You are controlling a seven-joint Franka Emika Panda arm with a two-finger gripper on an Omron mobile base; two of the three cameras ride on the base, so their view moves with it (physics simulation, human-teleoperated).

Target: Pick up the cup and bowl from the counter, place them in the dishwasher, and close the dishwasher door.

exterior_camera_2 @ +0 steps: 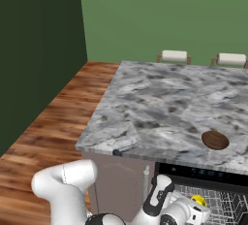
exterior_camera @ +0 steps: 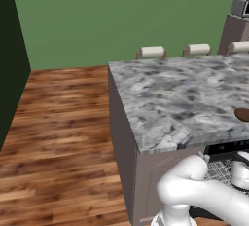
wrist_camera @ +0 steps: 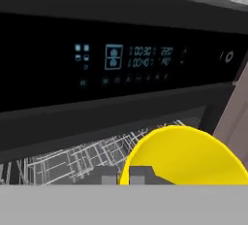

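Note:
My gripper (wrist_camera: 125, 176) is shut on the rim of the yellow cup (wrist_camera: 186, 158), whose wall sits between the two fingertips. The cup (exterior_camera_2: 197, 200) hangs just in front of the dishwasher's black control strip (wrist_camera: 126, 59) and above the light wire rack (wrist_camera: 82, 160). The dishwasher (exterior_camera_2: 203, 173) stands open under the near edge of the marbled counter (exterior_camera_2: 160, 103). The dark brown bowl (exterior_camera_2: 215, 139) rests on the counter (exterior_camera: 180, 93) near that edge, above the dishwasher and apart from the gripper; the bowl (exterior_camera: 243, 114) is cut off by the left view's right edge. The dishwasher door is out of view.
White-cushioned stools (exterior_camera_2: 174, 56) (exterior_camera: 151, 51) stand along the counter's far side. Wooden floor (exterior_camera: 63, 137) stretches to the left of the island, up to a dark wall (exterior_camera_2: 34, 49). The island's grey-brown side (exterior_camera: 121, 142) is close to the left of my arm.

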